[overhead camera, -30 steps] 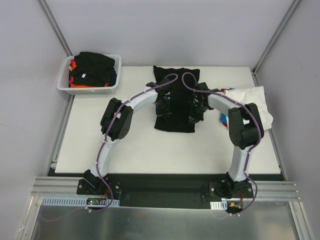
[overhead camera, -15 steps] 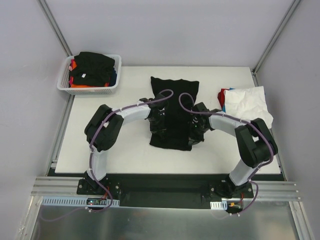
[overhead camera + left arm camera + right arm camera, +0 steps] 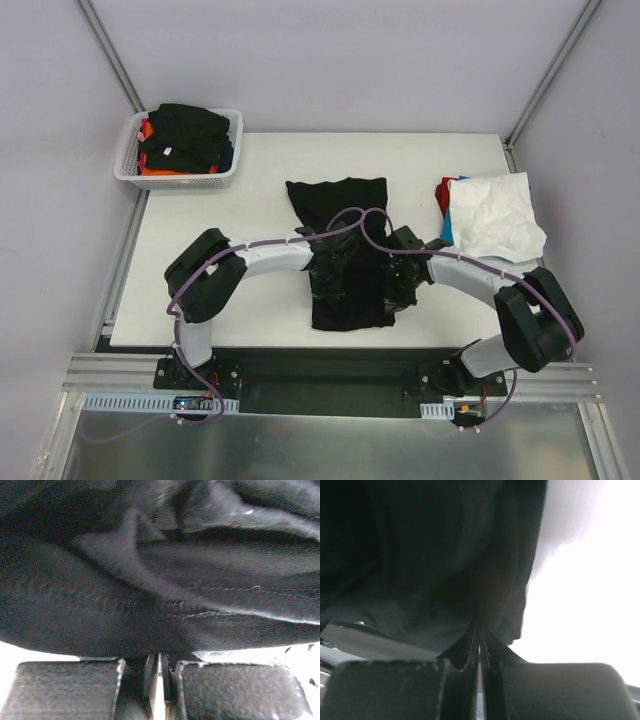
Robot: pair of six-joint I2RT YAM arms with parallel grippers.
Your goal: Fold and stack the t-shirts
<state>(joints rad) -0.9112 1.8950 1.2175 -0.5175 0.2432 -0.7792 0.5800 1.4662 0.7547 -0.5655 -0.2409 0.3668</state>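
We see the black t-shirt (image 3: 345,300) lying lengthwise down the middle of the table (image 3: 200,260). Its near end almost reaches the table's front edge and its far end sits a short way in from the back edge. A second ago its far end lay up by the table's back edge, and half a second ago it was partway, so the whole shirt has been drawn toward the arm bases. It still looks about as wide as it did then.

Both arms have pulled back with it, and their elbows now sit lower and wider in the overhead view. The left gripper (image 3: 322,265) rests on the shirt's left side and the right gripper (image 3: 400,280) on its right side, roughly level with each other.

In the left wrist view the left gripper (image 3: 159,662) has its jaws pressed together, with a stitched fold of black cloth meeting them. In the right wrist view the right gripper (image 3: 480,645) is likewise clamped tight, with black cloth pinched into the seam.

The white t-shirt (image 3: 495,215) stays at the table's right edge, on top of a red t-shirt (image 3: 440,192) and a blue t-shirt (image 3: 444,238). The mesh basket (image 3: 125,168) at the back left corner holds its heaped shirts (image 3: 185,135) as before.
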